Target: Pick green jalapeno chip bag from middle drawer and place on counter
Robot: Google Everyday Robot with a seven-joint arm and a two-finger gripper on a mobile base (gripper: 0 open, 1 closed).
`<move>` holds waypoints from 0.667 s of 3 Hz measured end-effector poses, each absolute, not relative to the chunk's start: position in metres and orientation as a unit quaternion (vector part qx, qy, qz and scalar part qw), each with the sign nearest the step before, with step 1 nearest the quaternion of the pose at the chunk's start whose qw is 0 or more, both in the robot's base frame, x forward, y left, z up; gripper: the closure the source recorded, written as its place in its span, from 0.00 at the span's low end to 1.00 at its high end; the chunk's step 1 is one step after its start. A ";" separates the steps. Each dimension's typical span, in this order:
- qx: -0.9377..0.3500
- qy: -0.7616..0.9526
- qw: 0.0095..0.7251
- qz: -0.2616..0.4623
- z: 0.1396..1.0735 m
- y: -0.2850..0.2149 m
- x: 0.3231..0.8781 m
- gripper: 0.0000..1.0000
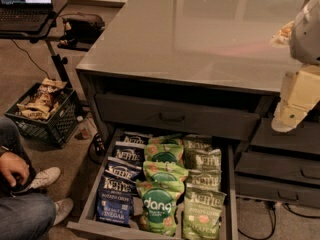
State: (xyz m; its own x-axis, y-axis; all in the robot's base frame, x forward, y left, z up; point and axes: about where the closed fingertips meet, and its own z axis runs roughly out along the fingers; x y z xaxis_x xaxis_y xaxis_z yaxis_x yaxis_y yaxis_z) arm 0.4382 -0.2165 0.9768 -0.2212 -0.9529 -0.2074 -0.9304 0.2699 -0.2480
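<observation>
The middle drawer [95, 191] is pulled open below the counter [200, 34]. Its right column holds several olive-green jalapeno chip bags; the front one [202, 215] stands upright with white KETTLE lettering. Bright green dang bags [159, 206] fill the middle column and dark blue Kettle bags [116, 196] fill the left column. My gripper [286, 119] hangs at the right edge of the view, beside the counter's front right corner. It is above and to the right of the drawer and touches no bag.
The upper drawer [175, 116] sits above the open one. Narrower closed drawers [280, 181] stack at the right. A black crate of snack bags [42, 111] stands on the floor at the left. A person's legs and shoes [30, 199] are at the bottom left. A laptop [25, 1] is on a stand at the top left.
</observation>
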 end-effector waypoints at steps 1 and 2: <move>-0.603 0.781 0.160 -0.035 0.977 -0.217 0.438 0.00; -0.607 0.781 0.144 -0.035 0.949 -0.216 0.430 0.00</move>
